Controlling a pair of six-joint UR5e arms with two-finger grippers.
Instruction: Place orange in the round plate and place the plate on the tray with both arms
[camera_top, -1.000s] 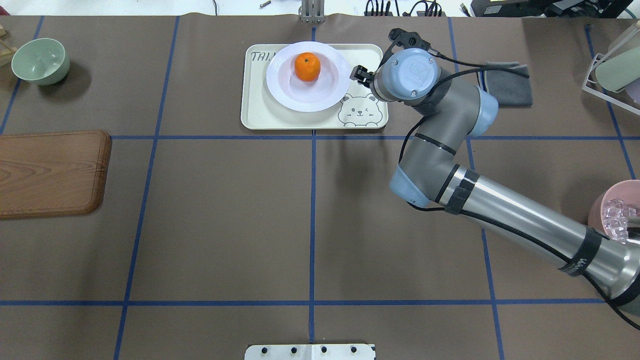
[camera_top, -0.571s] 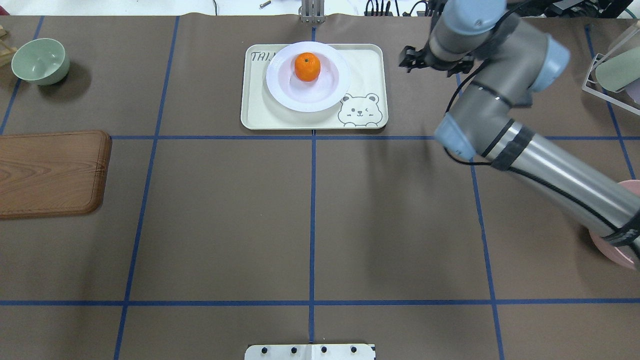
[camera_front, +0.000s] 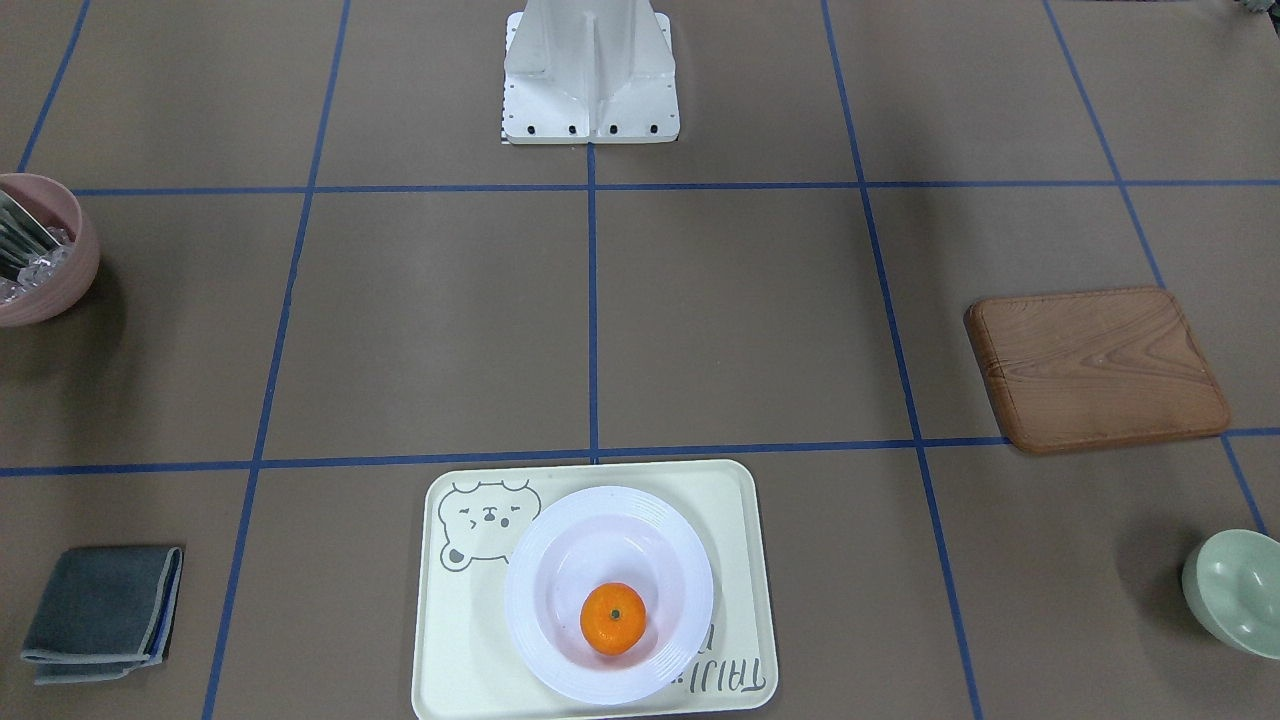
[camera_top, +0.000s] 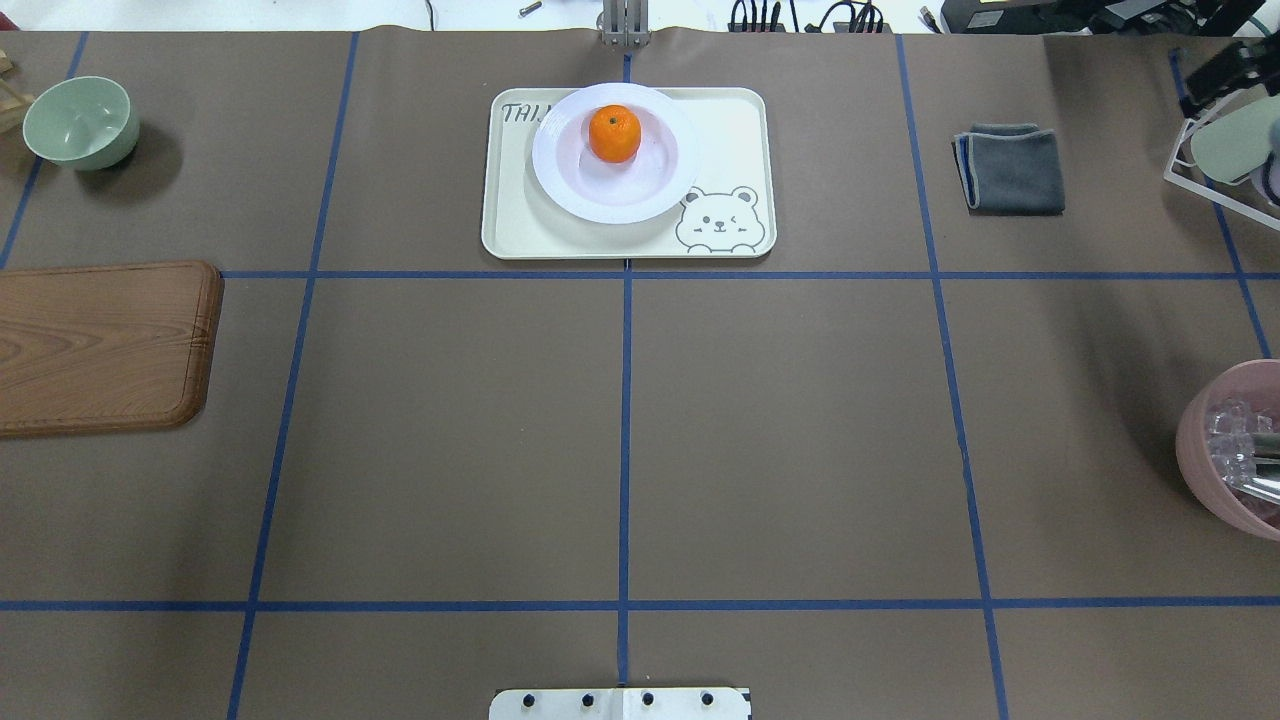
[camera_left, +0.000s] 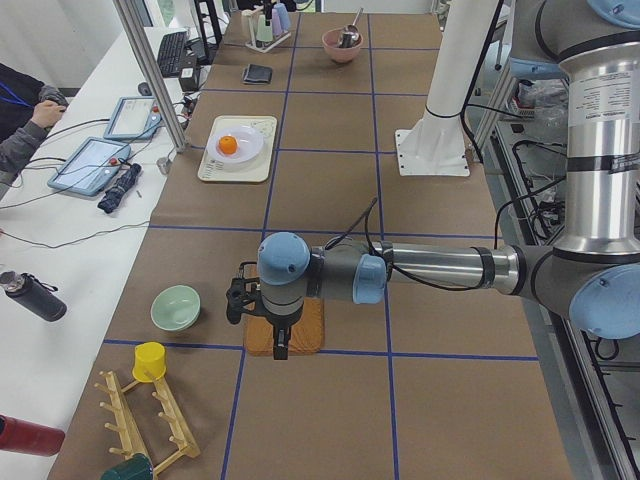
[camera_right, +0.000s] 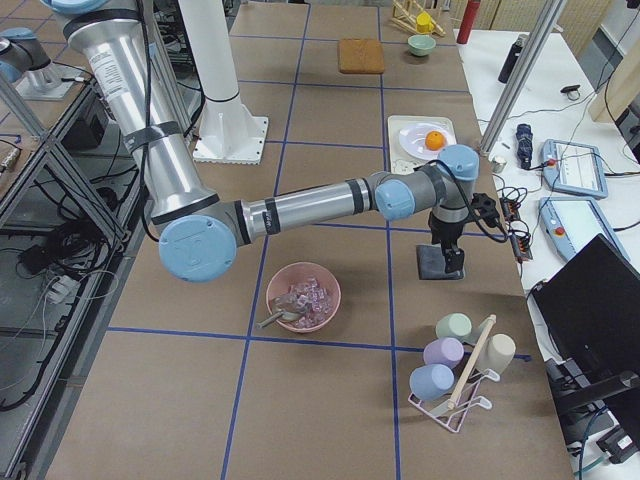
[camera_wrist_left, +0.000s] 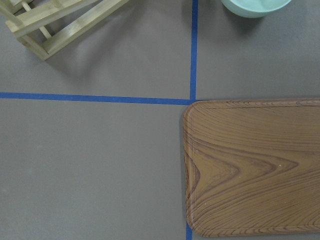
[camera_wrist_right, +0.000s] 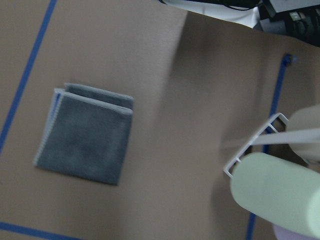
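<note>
- A small bright-orange mandarin (camera_top: 614, 134) is sitting in the glossy white round plate (camera_top: 600, 200), which is resting on the pale cream rectangular bear tray (camera_top: 735, 120).
- My left tool (camera_left: 281, 348) is hanging well apart from the tray, over a brown wooden board (camera_left: 305, 330). It is spread.
- My right tool (camera_right: 452, 262) is hanging well apart from the tray, over the cup rack. It is spread too.

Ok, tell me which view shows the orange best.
Exterior front-facing: the orange sits nearest that camera, large and unobstructed in the round plate, stem dot visible. Overhead exterior shows it clearly too, but smaller. Both side views show a tiny orange blob far off. Neither wrist view shows it.
</note>
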